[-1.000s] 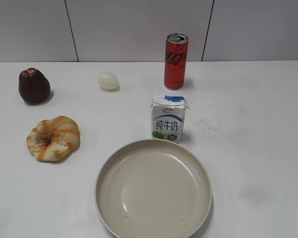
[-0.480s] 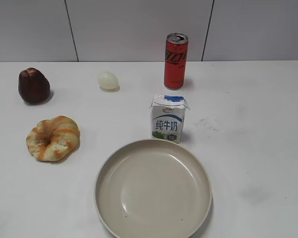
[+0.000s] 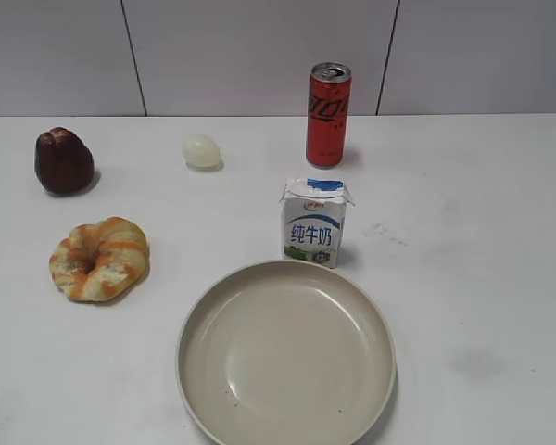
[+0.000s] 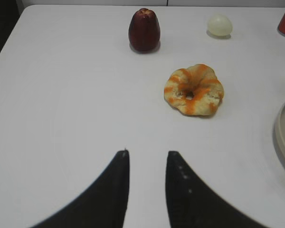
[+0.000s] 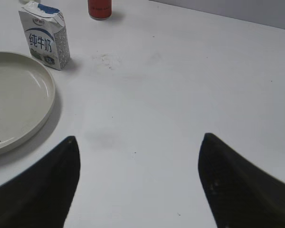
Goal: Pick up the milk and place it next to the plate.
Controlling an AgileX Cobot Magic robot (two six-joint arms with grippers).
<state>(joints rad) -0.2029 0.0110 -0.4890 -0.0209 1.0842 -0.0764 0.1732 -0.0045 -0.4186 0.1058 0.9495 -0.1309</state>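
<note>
My right gripper (image 5: 140,142) hangs with its jaws spread wide over bare table (image 5: 180,85), and my left gripper (image 4: 146,156) shows a narrow gap, holding nothing. Ahead I see the plate (image 3: 285,357), the milk (image 3: 313,221) upright just behind its far rim, then the red can (image 3: 328,113).

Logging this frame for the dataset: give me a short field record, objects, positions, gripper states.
milk: upright, just behind the plate's far rim
plate: front centre, nothing on it
red can: upright, behind the milk
bread ring: left of plate
dark red fruit: far left
pale egg: rear centre
left gripper: narrow gap, holding nothing
right gripper: wide open, holding nothing
</note>
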